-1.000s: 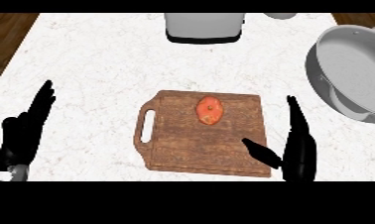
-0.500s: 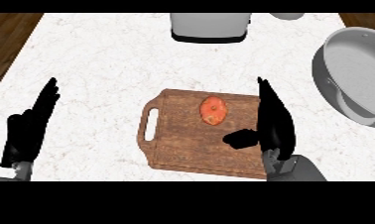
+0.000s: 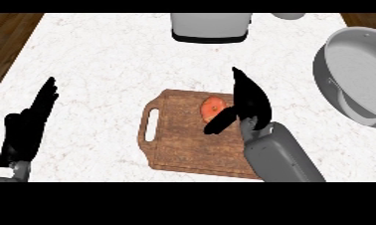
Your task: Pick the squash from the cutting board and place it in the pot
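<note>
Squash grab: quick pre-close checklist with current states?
1. Squash on the board: ok.
2. Right hand beside the squash, on its right: ok.
3. Right hand open, fingers straight, thumb toward the squash: ok.
4. Contact between thumb and squash: cannot tell.
5. Pot at the right edge, opening shows nothing inside: ok.
6. Left hand open at the left edge, off the board: ok.

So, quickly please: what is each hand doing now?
Left hand: open, resting at the left edge.
Right hand: open beside the squash, holding nothing.
</note>
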